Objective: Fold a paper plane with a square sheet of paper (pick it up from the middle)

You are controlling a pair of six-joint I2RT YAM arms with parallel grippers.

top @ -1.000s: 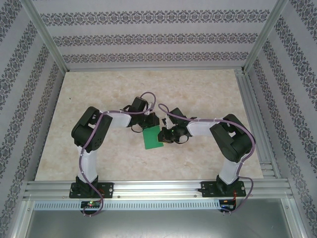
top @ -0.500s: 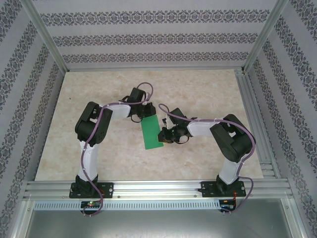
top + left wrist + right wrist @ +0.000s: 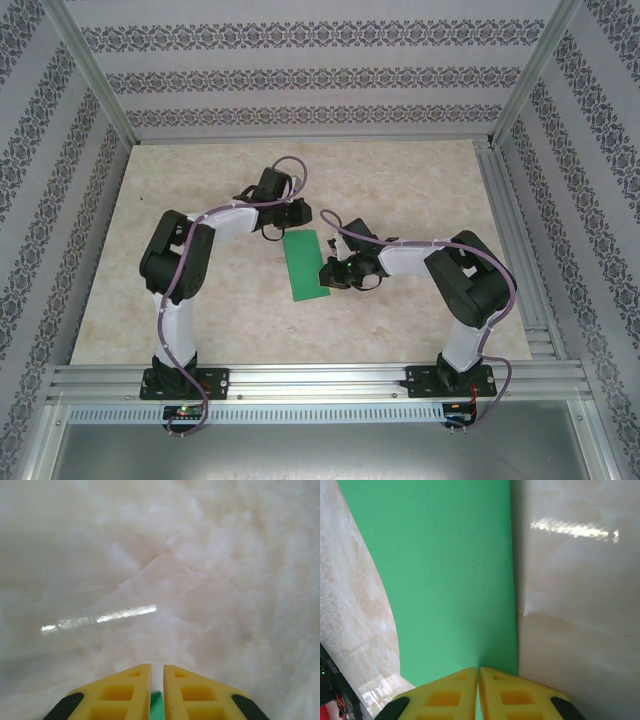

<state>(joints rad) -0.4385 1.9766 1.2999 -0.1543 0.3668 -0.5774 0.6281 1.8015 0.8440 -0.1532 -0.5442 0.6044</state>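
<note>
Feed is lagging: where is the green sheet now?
Top view: the square sheet of paper sits centre of the table, left gripper at its far end, right gripper pinching its right edge.

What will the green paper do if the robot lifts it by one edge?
Probably floppy: the green paper looks very thin and its edge curves in the right wrist view. Likely very light, as the right hand holds it by a small pinch at one edge. It may slide easily, since the table looks smooth and shiny.
</note>
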